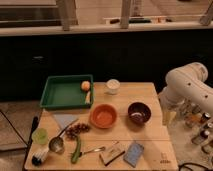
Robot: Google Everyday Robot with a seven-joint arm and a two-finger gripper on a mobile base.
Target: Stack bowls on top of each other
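Note:
The wide, shallow orange bowl [104,116] stands upright at the middle of the wooden table [150,137]. The deeper, dark maroon bowl [139,112] stands upright just to its right, apart from it. Both look empty. My white arm [186,85] comes in from the right. Its gripper [167,116] hangs at the table's right edge, to the right of the maroon bowl and not touching it. It holds nothing that I can see.
A green tray [64,92] with an orange fruit [85,85] sits at the back left, beside a white cup [113,86]. At the front lie a napkin [64,120], green cup [39,135], spoon [57,144], fork [93,149], green vegetable [76,150], box [112,153] and blue packet [133,153].

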